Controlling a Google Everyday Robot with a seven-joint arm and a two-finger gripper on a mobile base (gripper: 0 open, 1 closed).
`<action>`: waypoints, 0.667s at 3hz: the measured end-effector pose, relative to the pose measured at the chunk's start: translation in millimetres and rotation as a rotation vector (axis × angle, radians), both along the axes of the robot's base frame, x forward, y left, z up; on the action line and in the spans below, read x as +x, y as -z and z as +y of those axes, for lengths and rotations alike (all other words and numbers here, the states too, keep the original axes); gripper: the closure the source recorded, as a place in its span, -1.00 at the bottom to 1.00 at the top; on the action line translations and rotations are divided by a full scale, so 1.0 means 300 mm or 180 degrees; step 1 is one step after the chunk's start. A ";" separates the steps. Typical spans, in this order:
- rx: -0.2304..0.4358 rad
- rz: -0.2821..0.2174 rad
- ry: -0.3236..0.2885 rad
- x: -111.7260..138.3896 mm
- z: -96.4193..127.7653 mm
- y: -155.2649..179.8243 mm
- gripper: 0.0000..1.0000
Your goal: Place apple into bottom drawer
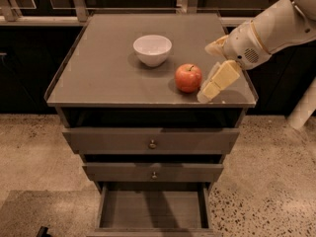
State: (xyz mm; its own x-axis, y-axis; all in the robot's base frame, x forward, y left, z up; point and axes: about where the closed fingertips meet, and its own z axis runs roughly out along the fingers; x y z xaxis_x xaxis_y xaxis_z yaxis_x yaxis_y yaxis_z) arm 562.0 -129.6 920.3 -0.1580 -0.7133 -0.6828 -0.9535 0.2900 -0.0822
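Note:
The red-orange apple (188,78) sits on the cabinet top (108,78), right of centre near the front edge. My gripper (206,74) comes in from the right on a white arm and hangs just right of the apple, close to it, holding nothing. Its cream fingers (217,81) stand apart, open. The bottom drawer (148,210) is pulled out at the foot of the cabinet and its plank floor is bare.
A white bowl (152,49) stands on the cabinet top behind and left of the apple. The two upper drawers (152,141) with brass knobs are shut. Speckled floor lies around the cabinet, and a white post (305,107) stands at the right.

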 end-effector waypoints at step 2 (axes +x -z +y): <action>0.0159 -0.0007 0.0046 0.105 0.010 0.053 -1.00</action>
